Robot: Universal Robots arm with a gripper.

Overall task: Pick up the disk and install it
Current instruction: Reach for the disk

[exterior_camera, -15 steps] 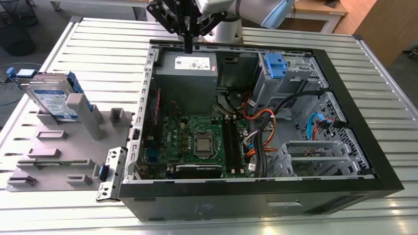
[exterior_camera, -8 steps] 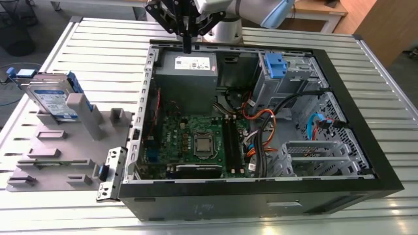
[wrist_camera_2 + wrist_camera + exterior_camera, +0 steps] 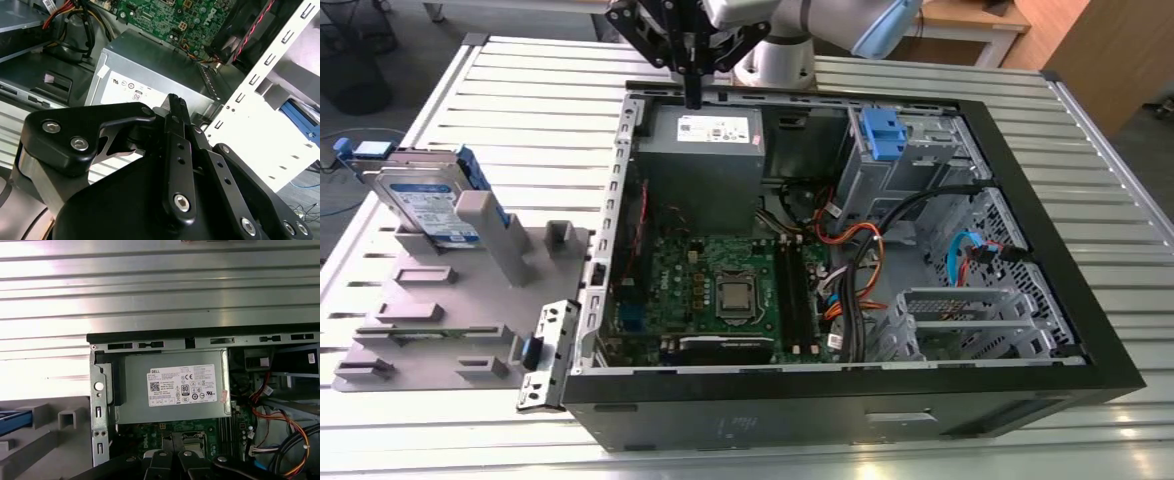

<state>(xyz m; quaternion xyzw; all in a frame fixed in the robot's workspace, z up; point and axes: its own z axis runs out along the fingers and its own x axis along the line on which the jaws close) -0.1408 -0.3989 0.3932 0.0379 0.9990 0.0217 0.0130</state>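
— Where's the tool?
— The tool (image 3: 692,98) hangs over the far wall of the open computer case (image 3: 1067,330). Its tips point down at the grey power supply (image 3: 704,150) in the case's far corner.
— Is it touching that box?
— I can't tell from the exterior view. In the second wrist view the tips (image 3: 175,102) sit in front of the power supply's stickered face.
— How far open is it?
— Closed. The fingers meet at the tip and there's nothing between them.
— And the disk?
— The disk (image 3: 427,205) is outside the case, near the desk (image 3: 534,90) edge at the exterior view's left. It stands on edge in a grey fixture (image 3: 454,320), labelled silver face showing, with the blue carrier around it.
— Near the tool?
— Well apart. The case wall lies between them.
— Anything blue inside the case?
— A blue bracket (image 3: 883,135) sits in the drive cage at the far corner, beside the power supply.
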